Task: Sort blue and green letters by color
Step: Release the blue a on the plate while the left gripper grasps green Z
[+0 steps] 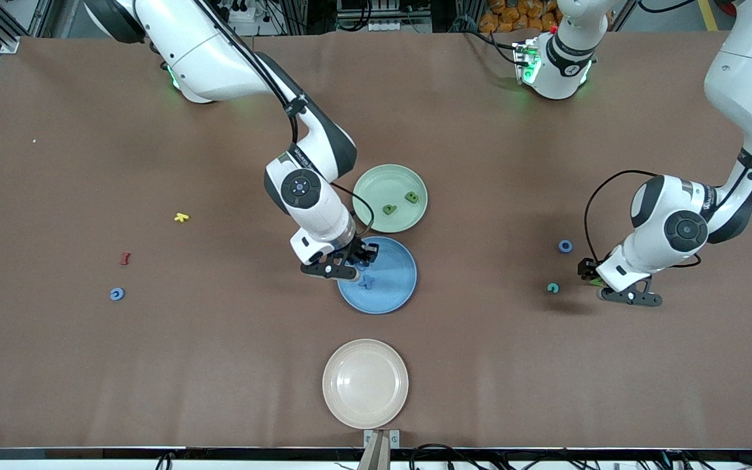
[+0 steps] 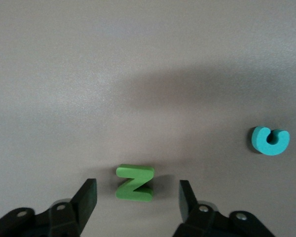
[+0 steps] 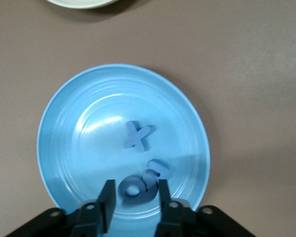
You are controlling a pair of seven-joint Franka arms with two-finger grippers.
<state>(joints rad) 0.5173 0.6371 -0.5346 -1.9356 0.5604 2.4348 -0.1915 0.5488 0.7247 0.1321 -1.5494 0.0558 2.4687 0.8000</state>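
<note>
The table [image 1: 154, 365] has a brown cover that looks dull and smooth, like paper or cloth. The blue plate [image 3: 79, 128] is shiny plastic and catches the light. The cream plate [image 1: 343, 365] shines too. The green Z [image 2: 134, 182] looks like soft, dull foam. The arms' shells look like glossy white plastic.

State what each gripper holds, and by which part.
Left gripper: nothing; its open fingers flank the green Z without touching. Right gripper, at a blue letter over the blue plate: cannot tell.
</note>
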